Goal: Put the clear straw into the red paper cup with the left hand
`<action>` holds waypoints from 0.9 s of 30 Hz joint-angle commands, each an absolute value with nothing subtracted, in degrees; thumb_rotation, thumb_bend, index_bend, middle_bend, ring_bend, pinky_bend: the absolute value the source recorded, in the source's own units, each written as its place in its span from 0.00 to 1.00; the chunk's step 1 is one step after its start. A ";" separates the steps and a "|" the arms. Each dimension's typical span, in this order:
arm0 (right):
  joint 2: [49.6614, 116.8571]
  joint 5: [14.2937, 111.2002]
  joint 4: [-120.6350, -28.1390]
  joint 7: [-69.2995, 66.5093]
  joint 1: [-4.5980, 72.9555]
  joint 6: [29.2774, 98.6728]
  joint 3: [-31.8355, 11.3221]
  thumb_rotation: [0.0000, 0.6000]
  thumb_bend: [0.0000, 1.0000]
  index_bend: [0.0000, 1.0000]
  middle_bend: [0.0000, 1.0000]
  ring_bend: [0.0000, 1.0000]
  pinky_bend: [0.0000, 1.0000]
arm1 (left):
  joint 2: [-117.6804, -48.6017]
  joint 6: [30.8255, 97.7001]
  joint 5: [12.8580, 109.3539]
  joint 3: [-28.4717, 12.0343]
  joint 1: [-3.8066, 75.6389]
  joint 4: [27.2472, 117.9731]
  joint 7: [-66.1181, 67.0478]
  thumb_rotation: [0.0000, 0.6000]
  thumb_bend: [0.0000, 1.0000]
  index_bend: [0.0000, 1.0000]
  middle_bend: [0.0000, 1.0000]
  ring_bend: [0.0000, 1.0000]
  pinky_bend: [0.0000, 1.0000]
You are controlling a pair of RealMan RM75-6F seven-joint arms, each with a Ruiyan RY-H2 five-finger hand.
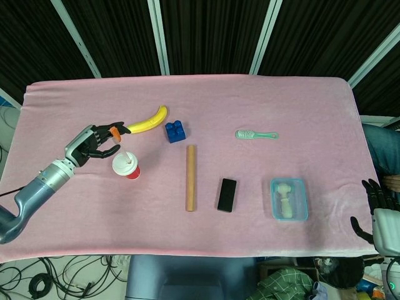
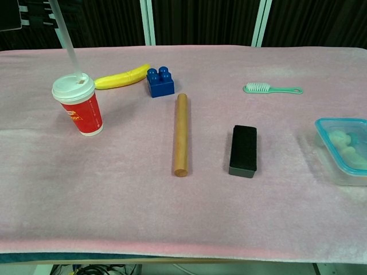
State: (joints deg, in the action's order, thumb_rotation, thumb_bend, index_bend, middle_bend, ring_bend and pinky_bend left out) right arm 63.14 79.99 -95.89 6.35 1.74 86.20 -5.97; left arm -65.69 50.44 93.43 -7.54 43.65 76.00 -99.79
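Note:
The red paper cup (image 1: pixel 126 167) with a white lid stands on the pink cloth at the left, also seen in the chest view (image 2: pixel 80 106). The clear straw (image 2: pixel 66 40) rises steeply from the hole in the lid and leans slightly left. My left hand (image 1: pixel 95 142) hovers just up-left of the cup and pinches the straw's upper part; only dark bits of the left hand (image 2: pixel 34 10) show at the chest view's top edge. My right hand (image 1: pixel 375 203) hangs off the table's near right corner, fingers apart, holding nothing.
A banana (image 1: pixel 149 120) and a blue block (image 1: pixel 175 131) lie just behind the cup. To the right are a wooden rod (image 1: pixel 190 177), a black box (image 1: pixel 227 194), a green brush (image 1: pixel 256 134) and a clear blue container (image 1: pixel 289 199).

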 commanded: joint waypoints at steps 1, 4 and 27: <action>63.15 80.01 -95.88 6.41 1.75 86.19 -5.96 1.00 0.26 0.06 0.04 0.16 0.20 | -65.76 50.72 93.33 -7.16 43.89 75.86 -99.96 1.00 0.39 0.68 0.31 0.04 0.14; 63.15 80.06 -95.90 6.43 1.75 86.22 -5.94 1.00 0.26 0.06 0.04 0.16 0.20 | -65.82 51.05 93.41 -6.46 44.12 75.67 -100.16 1.00 0.39 0.68 0.31 0.04 0.14; 63.15 79.82 -95.98 6.35 1.71 86.21 -6.03 1.00 0.26 0.06 0.04 0.16 0.20 | -67.76 53.14 93.44 -2.37 45.27 71.97 -103.61 1.00 0.39 0.68 0.31 0.04 0.14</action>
